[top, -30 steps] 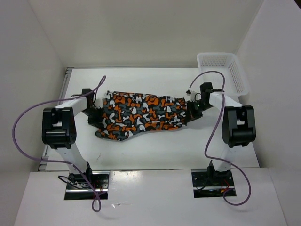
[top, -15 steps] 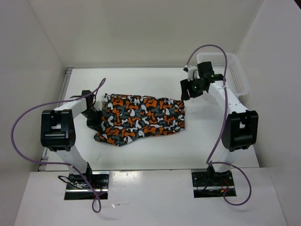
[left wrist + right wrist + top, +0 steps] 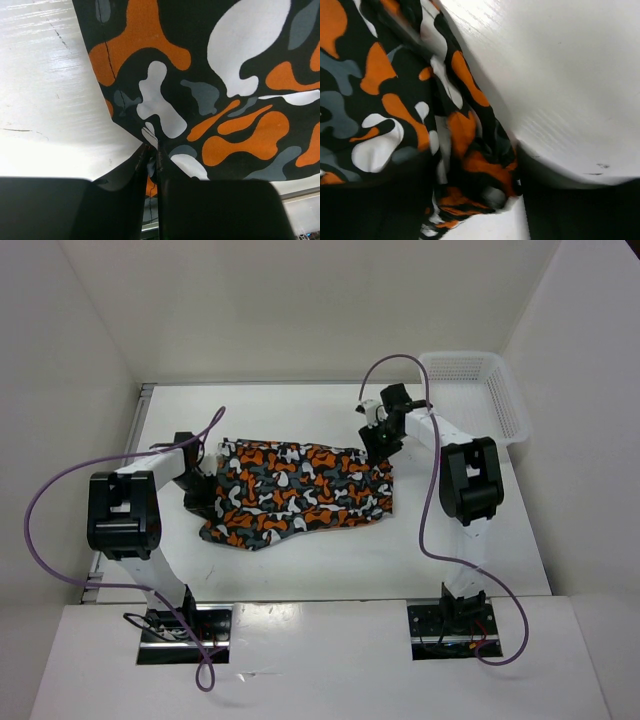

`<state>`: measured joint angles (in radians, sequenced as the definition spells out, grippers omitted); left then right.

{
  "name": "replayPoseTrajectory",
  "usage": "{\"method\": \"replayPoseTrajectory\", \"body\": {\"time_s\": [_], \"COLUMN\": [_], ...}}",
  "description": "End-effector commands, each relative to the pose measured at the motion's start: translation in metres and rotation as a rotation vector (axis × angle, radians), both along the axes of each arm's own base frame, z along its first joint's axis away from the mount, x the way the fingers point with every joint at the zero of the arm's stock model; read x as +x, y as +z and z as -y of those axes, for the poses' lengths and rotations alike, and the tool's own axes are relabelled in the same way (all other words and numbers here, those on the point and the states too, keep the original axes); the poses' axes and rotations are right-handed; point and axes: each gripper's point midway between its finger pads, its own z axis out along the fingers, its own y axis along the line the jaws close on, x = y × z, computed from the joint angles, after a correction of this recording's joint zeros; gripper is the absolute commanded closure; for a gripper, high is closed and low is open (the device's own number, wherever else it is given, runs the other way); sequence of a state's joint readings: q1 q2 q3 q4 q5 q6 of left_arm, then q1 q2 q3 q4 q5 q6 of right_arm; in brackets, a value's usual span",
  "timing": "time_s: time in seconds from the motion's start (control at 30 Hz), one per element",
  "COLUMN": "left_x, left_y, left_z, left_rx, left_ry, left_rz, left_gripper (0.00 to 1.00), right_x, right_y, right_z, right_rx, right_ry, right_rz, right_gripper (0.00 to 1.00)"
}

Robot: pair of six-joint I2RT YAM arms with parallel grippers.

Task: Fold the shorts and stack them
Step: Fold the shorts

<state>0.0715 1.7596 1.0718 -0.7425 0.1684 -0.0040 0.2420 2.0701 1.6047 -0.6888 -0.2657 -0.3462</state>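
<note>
The shorts (image 3: 300,490), printed with orange, white, grey and black blotches, lie spread flat across the middle of the table. My left gripper (image 3: 205,482) is low at their left edge. In the left wrist view its jaws (image 3: 154,150) are nearly together, with a fold of the shorts (image 3: 225,100) pinched between them. My right gripper (image 3: 378,440) is at the far right corner of the shorts. In the right wrist view its fingers stand wide apart (image 3: 475,195), with a bunched hem of the shorts (image 3: 395,100) lying loose between them.
A white mesh basket (image 3: 480,390) stands at the back right corner of the table. White walls close in the table on three sides. Purple cables loop over both arms.
My right gripper opened and let go of the shorts' right edge, rose toward the basket, then came down at their far right corner. The shorts' right edge slackened leftward. The left arm hardly moved.
</note>
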Motion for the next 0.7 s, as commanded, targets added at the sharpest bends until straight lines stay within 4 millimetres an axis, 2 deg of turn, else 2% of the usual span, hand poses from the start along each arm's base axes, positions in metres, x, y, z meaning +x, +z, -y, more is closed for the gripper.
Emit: {"method": "replayPoseTrajectory", "body": {"time_s": [0.0,0.03,0.07,0.13,0.2,0.23,0.3,0.33,0.37,0.4,0.43,0.5,0.6,0.63,0.67], "left_x": [0.003,0.003,0.003,0.002,0.002,0.002,0.002,0.002,0.001,0.004,0.004,0.004,0.008,0.008,0.009], "left_y": [-0.002,-0.002,-0.002,-0.004,-0.004,-0.004,-0.004,-0.004,-0.007,-0.005,-0.005,-0.005,-0.003,-0.003,0.0], "left_z": [-0.006,-0.006,-0.006,-0.007,-0.007,-0.007,-0.007,-0.007,-0.007,-0.007,-0.007,-0.007,-0.006,-0.006,-0.006], "left_rx": [0.019,0.019,0.019,0.028,0.028,0.028,0.028,0.028,0.027,0.028,0.028,0.028,0.019,0.019,0.02], "left_ry": [0.004,0.004,0.004,0.005,0.005,0.005,0.005,0.005,0.005,0.005,0.005,0.005,0.004,0.004,0.004], "left_rz": [-0.008,-0.008,-0.008,-0.018,-0.018,-0.018,-0.018,-0.018,-0.027,-0.018,-0.018,-0.018,-0.008,-0.008,0.001], "left_gripper": [0.83,0.83,0.83,0.83,0.83,0.83,0.83,0.83,0.83,0.83,0.83,0.83,0.8,0.8,0.78], "right_x": [0.018,0.021,0.026,0.038,0.053,0.056,0.059,0.055,0.051,0.05,0.045,0.052,0.064,0.062,0.06], "right_y": [0.021,0.022,0.025,0.039,0.052,0.06,0.057,0.053,0.043,0.039,0.032,0.035,0.069,0.076,0.093], "right_z": [0.002,-0.001,-0.003,-0.006,-0.001,-0.004,-0.004,-0.005,-0.005,-0.003,-0.004,0.006,0.028,0.031,0.042], "right_rx": [-0.018,-0.007,0.005,0.027,0.066,0.09,0.114,0.125,0.124,0.122,0.107,0.063,0.068,0.093,0.12], "right_ry": [0.027,0.031,0.017,-0.033,-0.11,-0.124,-0.154,-0.16,-0.173,-0.21,-0.218,-0.265,-0.361,-0.397,-0.43], "right_rz": [0.086,0.097,0.117,0.149,0.179,0.187,0.175,0.154,0.127,0.115,0.099,0.143,0.215,0.208,0.218], "right_gripper": [0.6,0.75,0.85,0.99,1.0,1.0,1.0,0.96,0.53,0.21,0.14,0.03,0.0,0.0,0.0]}}
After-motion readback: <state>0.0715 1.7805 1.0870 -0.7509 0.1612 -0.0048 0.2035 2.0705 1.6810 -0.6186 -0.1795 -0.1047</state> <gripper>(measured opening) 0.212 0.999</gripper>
